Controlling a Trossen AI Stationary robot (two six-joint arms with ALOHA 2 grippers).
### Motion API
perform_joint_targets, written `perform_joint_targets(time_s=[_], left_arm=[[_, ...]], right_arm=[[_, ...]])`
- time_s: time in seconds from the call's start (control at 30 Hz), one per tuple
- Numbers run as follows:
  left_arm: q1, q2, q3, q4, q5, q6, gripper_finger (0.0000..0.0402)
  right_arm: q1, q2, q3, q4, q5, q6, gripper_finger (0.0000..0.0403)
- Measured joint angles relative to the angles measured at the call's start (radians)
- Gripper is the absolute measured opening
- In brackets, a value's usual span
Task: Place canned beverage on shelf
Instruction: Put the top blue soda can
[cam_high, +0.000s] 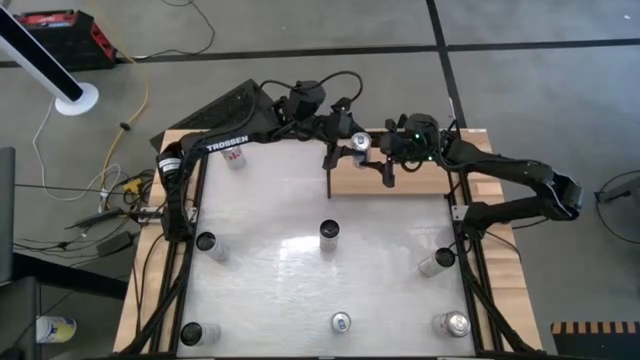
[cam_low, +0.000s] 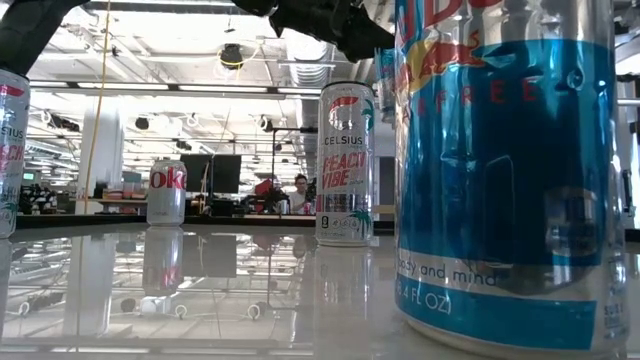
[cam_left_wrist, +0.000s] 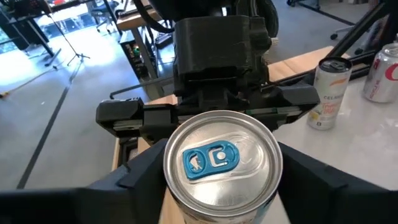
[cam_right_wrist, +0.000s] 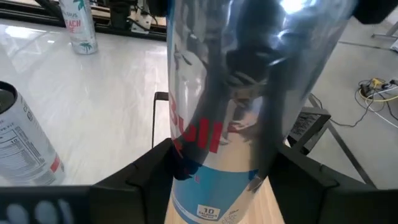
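Over the shelf (cam_high: 420, 178) at the table's far edge, left gripper (cam_high: 345, 148) and right gripper (cam_high: 383, 150) both flank one can (cam_high: 359, 143), fingers straddling it; clamped or loose, cannot tell.

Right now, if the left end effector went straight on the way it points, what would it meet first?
The can, which already sits between the left end effector's fingers. Just beyond it, facing head-on, is the right end effector, which brackets the same can over the shelf. The gap between the two is hard to judge.
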Motion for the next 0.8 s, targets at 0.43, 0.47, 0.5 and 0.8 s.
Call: perform_joint_targets(time_s=[0.43, 0.47, 0.5, 0.8], left_arm=[[0.066, -0.119, 0.001, -0.108, -0.096, -0.050, 0.0377], [0.076, -0.140, 0.001, -0.137, -0.096, -0.053, 0.0376], [0.085, -0.159, 0.001, -0.166, -0.096, -0.054, 0.0375], [0.121, -0.382, -0.124, -0.424, -0.096, -0.038, 0.0374]], right_arm=[[-0.101, 0.004, -0.111, 0.112, -0.007, 0.127, 0.0233], [-0.106, 0.013, -0.130, 0.171, -0.007, 0.153, 0.0233], [-0.109, 0.022, -0.148, 0.229, -0.006, 0.179, 0.0233], [-0.097, 0.270, -0.190, 0.517, -0.015, 0.204, 0.0233]])
